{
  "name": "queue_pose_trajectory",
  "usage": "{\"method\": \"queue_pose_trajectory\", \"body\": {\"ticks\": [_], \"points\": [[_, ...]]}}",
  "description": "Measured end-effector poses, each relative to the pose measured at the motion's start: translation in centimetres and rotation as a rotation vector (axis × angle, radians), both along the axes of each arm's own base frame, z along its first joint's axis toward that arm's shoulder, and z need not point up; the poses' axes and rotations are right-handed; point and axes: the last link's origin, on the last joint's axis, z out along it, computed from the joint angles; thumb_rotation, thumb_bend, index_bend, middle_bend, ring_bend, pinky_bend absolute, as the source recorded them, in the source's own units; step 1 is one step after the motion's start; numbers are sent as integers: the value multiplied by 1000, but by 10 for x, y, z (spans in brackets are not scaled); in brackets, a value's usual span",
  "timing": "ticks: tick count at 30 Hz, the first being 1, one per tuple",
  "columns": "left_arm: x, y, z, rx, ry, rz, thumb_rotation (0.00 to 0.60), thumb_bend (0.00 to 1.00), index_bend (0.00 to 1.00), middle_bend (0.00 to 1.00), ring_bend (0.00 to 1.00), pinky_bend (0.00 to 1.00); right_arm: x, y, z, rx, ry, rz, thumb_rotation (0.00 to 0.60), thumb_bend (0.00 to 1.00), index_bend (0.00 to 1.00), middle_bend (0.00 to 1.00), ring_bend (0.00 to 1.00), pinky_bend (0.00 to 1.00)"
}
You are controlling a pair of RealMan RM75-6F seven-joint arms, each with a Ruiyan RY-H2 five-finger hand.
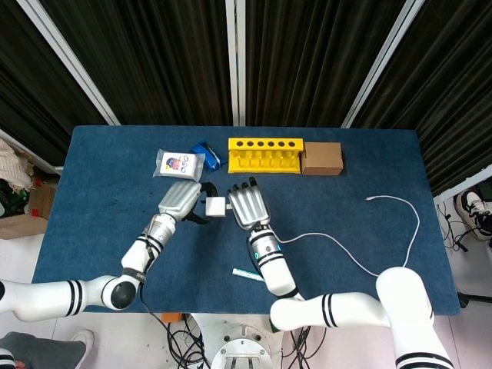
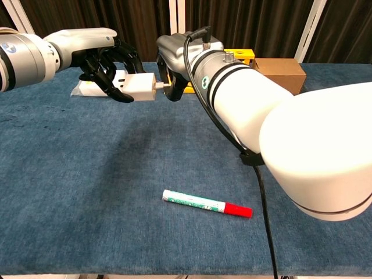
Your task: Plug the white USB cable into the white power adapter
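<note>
My left hand point(image 2: 103, 59) point(image 1: 180, 201) grips the white power adapter point(image 2: 139, 87) point(image 1: 216, 207) above the table, its port face turned toward my right hand. The right hand point(image 2: 176, 57) point(image 1: 247, 203) pinches the plug end of the white USB cable point(image 1: 330, 243). The metal plug point(image 2: 164, 85) points left and its tip meets the adapter's face; how deep it sits I cannot tell. In the head view the cable trails right across the table and curves back to its free end point(image 1: 371, 199).
A green and red marker point(image 2: 206, 203) lies near the front edge. At the back stand a yellow rack point(image 1: 265, 154) and a brown box point(image 1: 322, 158). A printed packet point(image 1: 179, 164) and a blue item point(image 1: 206, 154) lie back left.
</note>
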Motion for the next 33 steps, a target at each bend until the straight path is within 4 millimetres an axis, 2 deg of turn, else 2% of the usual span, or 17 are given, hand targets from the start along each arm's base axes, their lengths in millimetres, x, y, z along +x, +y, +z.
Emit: {"method": "queue_pose_trajectory", "body": {"ticks": [4, 6, 8, 9, 11, 12, 15, 20, 26, 29, 33], "points": [[1, -1, 0, -4, -9, 6, 600, 254, 558, 470, 711, 905, 0, 0, -1, 0, 0, -4, 600, 459, 630, 444, 360, 233], [1, -1, 0, -2, -9, 9, 600, 254, 558, 470, 711, 905, 0, 0, -1, 3, 1, -6, 600, 447, 575, 444, 360, 230], [-1, -1, 1, 0, -11, 13, 600, 254, 558, 469, 711, 905, -1, 0, 0, 5, 2, -7, 600, 384, 439, 432, 351, 219], [-1, -1, 2, 1, -13, 14, 600, 255, 558, 469, 711, 905, -1, 1, 0, 6, 2, -8, 600, 316, 336, 407, 331, 211], [-3, 0, 3, 3, -15, 17, 600, 254, 558, 469, 711, 905, -3, 1, 2, 7, 3, -10, 600, 228, 210, 356, 287, 203], [-4, 0, 3, 4, -16, 18, 600, 255, 558, 469, 711, 905, -4, 0, 4, 7, 3, -11, 600, 192, 161, 328, 263, 200], [-8, 0, 4, 8, -22, 21, 600, 254, 558, 469, 711, 905, -9, 0, 8, 5, 6, -17, 600, 164, 76, 266, 205, 191], [-18, 1, 4, 26, 4, 11, 600, 254, 557, 468, 708, 904, -18, 1, 15, 4, 12, -34, 600, 155, 6, 181, 131, 164], [-40, 8, -5, 42, 53, 17, 600, 255, 548, 443, 653, 877, -36, 2, 33, 9, 32, -58, 600, 155, 0, 98, 51, 103], [-51, 12, -13, 46, 93, 12, 600, 254, 514, 411, 550, 833, -46, 6, 44, 20, 36, -65, 600, 155, 0, 87, 34, 87], [-64, 18, -28, 29, 156, 7, 600, 248, 359, 305, 345, 643, -60, 11, 61, 22, 20, -73, 600, 155, 0, 86, 30, 81]]}}
